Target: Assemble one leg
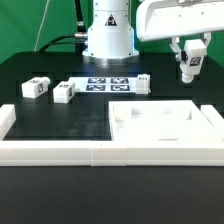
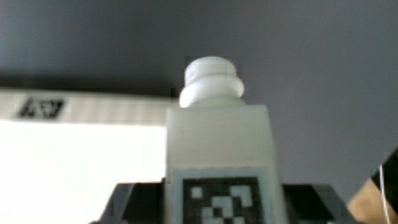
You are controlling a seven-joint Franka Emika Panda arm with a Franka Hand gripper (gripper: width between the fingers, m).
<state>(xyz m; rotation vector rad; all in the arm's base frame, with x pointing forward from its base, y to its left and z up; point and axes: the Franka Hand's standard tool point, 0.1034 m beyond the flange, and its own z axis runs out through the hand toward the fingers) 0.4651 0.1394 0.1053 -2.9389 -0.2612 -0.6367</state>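
My gripper (image 1: 190, 58) is at the exterior view's upper right, above the table and shut on one leg (image 1: 190, 66), a small white block with a marker tag. In the wrist view the leg (image 2: 217, 130) stands between the dark fingers (image 2: 135, 204), tag towards the camera and its rounded peg end pointing away. It hangs above the far right part of the large white square panel (image 1: 150, 137). Three more legs lie on the black table: two at the left (image 1: 35, 88) (image 1: 65, 93) and one near the middle (image 1: 142, 84).
The marker board (image 1: 108, 84) lies in front of the robot base (image 1: 108, 40). Long white border rails (image 1: 60, 152) run along the front and left. In the wrist view a white surface with a tag (image 2: 36, 107) lies below the leg.
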